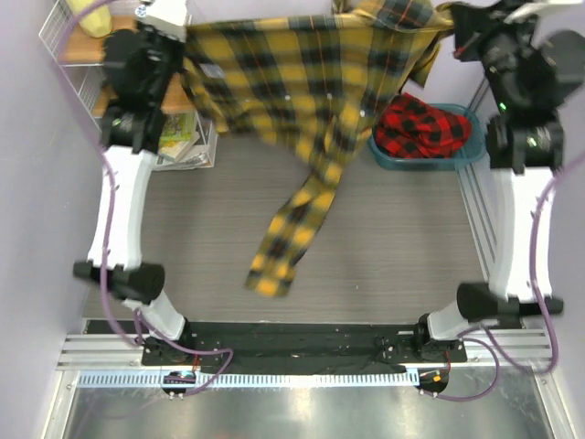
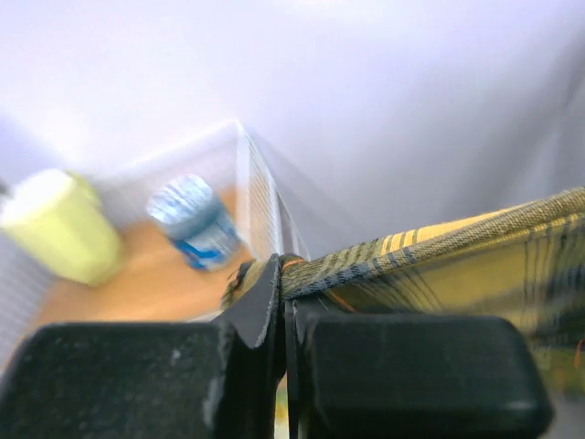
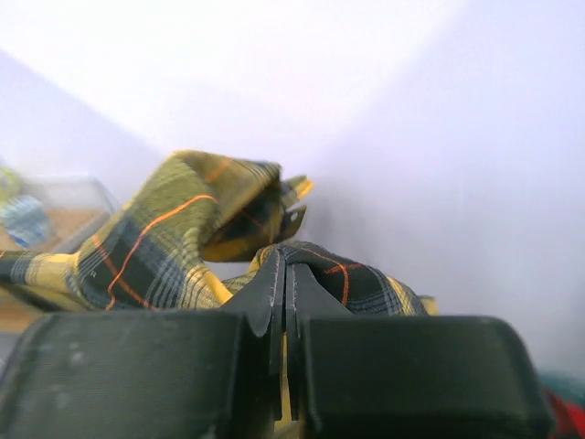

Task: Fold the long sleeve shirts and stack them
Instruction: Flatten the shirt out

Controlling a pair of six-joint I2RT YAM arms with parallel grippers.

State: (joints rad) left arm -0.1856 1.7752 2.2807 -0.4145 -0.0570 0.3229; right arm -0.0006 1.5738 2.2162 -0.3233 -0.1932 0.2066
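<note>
I'm holding the yellow-and-black shirt (image 1: 302, 101) stretched left-to-right across the top of the frame, left gripper (image 2: 285, 279) clamped on its upper-left edge, right gripper (image 3: 285, 270) pinched on its upper-right, one sleeve dangling toward centre, so I judge both arms must lower together.

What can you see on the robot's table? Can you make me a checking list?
Surface: grey table, a sleeve dangling over it.
Job's things: yellow shirt held up between both arms; red shirt crumpled in the teal tub.
Clutter: papers by the wire rack; bottle on its shelf.
Grippers: left gripper and right gripper both shut on the yellow shirt.
Cables: purple cables along the arms.
Surroundings: pale walls.
</note>
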